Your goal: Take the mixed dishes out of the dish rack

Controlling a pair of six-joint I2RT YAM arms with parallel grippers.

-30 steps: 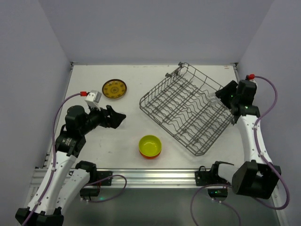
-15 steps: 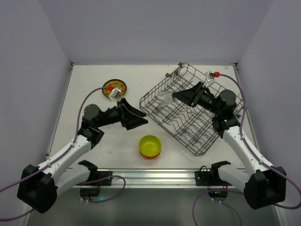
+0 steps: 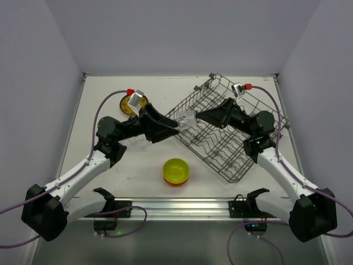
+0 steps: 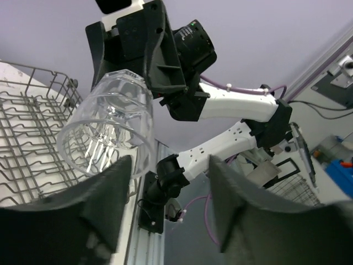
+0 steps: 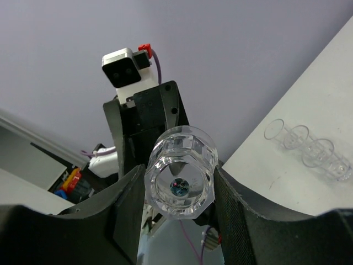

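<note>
My right gripper (image 3: 197, 117) is shut on a small clear glass (image 3: 186, 118), holding it on its side in the air above the left corner of the grey wire dish rack (image 3: 231, 149). The right wrist view shows the glass's thick base (image 5: 182, 171) squeezed between both fingers. My left gripper (image 3: 175, 128) faces it from the left, jaws apart. The glass's open mouth (image 4: 110, 130) sits just above the left finger (image 4: 105, 199), not between the jaws. A yellow-green bowl (image 3: 176, 170) is stacked on an orange bowl (image 3: 175, 183) near the front. The patterned plate (image 3: 126, 105) lies half hidden behind my left wrist.
Several clear glasses (image 5: 309, 150) stand in a row on the white table in the right wrist view. The rack lies skewed across the right half of the table, its raised side (image 3: 220, 80) at the back. Grey walls close in three sides.
Both arms swung in to the middle. The right one carried the glass leftward over the rack, the left one came up to meet it and its jaws have narrowed.
</note>
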